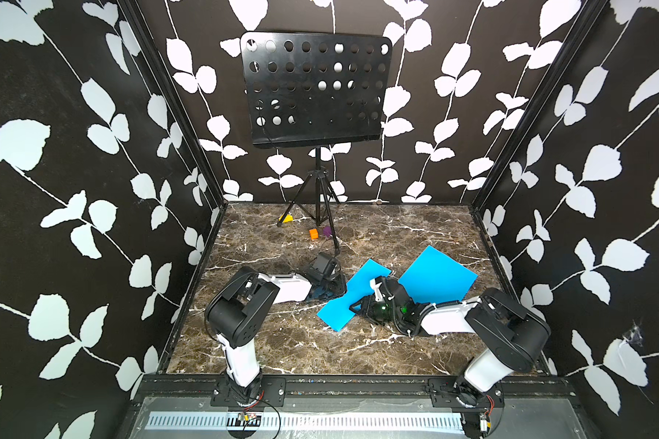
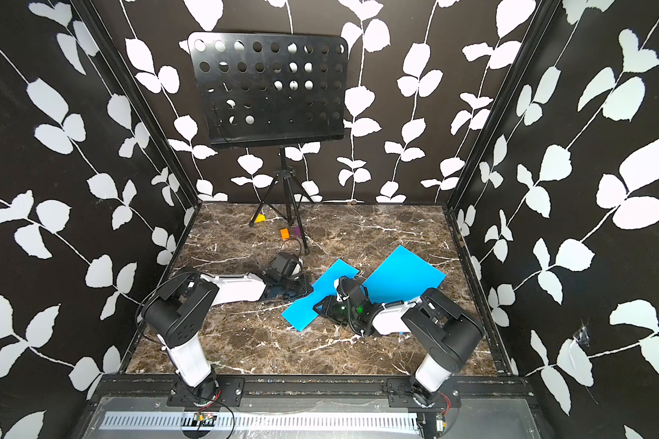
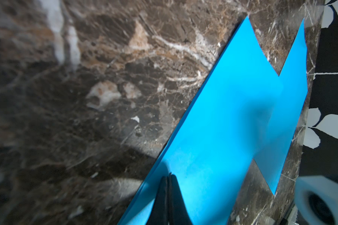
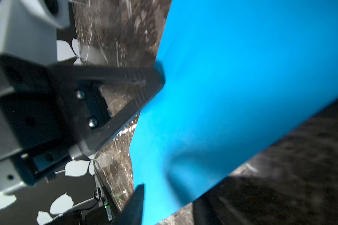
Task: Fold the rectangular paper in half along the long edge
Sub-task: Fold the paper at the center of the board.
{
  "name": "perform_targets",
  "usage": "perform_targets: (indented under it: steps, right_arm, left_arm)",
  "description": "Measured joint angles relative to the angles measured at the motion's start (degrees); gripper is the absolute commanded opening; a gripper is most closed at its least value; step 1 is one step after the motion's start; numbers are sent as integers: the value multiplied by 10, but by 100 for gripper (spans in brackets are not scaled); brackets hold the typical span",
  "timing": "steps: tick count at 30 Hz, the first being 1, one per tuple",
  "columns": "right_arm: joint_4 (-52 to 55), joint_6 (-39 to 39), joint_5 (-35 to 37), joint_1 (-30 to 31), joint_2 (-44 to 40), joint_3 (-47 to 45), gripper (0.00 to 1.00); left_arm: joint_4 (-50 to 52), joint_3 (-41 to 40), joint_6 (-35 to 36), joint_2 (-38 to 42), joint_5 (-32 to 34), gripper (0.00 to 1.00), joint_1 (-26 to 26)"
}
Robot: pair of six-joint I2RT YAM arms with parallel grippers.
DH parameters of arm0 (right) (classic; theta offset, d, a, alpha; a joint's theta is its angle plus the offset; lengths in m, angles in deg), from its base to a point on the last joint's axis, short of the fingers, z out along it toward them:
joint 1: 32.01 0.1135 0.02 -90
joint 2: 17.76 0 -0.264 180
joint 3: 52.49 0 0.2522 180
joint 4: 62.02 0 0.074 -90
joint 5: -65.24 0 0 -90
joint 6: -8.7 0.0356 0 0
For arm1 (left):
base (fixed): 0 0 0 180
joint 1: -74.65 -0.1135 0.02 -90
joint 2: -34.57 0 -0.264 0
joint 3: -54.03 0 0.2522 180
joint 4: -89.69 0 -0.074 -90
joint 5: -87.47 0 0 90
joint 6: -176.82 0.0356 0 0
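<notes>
Nearest, low over the marble table (image 1: 282, 342), the right gripper (image 4: 169, 194) lies across the middle of the blue paper (image 1: 438, 281). Its jaws stand apart. One finger (image 4: 138, 202) shows sharply beside the sheet's edge and the other is only a dark blur past it. The paper runs between them unpinched.

The paper lies right of the table's centre. In both top views a narrow band of it reaches toward the near left and a broad part spreads toward the far right, with the right wrist covering the join. The left wrist view shows two layers overlapping askew, their corners not matched.

Just beyond, the left gripper (image 3: 169, 176) has its fingers pressed together with nothing between them. Its tip is set on the paper close to one long edge.

Farther back, well apart from the paper, a small orange block (image 1: 313, 233), a purple piece (image 1: 327, 230) and a yellow piece (image 1: 286, 218) sit among the tripod legs of a black perforated music stand (image 1: 314, 89). The stand rises before the leaf-patterned wall (image 1: 415, 114).
</notes>
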Motion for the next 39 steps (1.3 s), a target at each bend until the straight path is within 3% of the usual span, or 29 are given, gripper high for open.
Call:
perform_targets:
  steps: [1,2,5,8,11,13,17,21,24,25,31,39]
  right_arm:
    - [-2,4,-1,3,3,0,3]
    - [-5,7,-1,5,5,0,0]
    - [-10,12,0,8,8,-1,0]
    - [-11,14,1,11,8,-1,33]
    - [-14,19,1,19,8,-2,37]
    - [-16,23,1,24,8,-2,30]
    - [-26,30,1,35,11,-2,0]
    - [-29,35,3,41,13,-2,0]
    - [-29,40,3,44,13,-2,37]
    - [-29,41,4,46,13,-2,42]
    - [-22,42,10,53,1,-4,49]
    - [160,-42,76,25,-161,5,51]
  left_arm:
    - [0,0,0,0,1,0,0]
    - [0,0,0,1,2,0,0]
    - [0,0,0,1,3,0,1]
    - [0,0,0,1,4,0,1]
    - [0,0,0,1,4,0,1]
    - [0,0,0,1,4,0,1]
    - [0,0,2,1,5,0,1]
    - [0,0,3,1,6,0,2]
    - [0,0,3,1,7,0,2]
    - [0,0,4,1,8,0,3]
    - [0,0,5,2,8,1,3]
    - [38,18,17,9,-7,23,3]
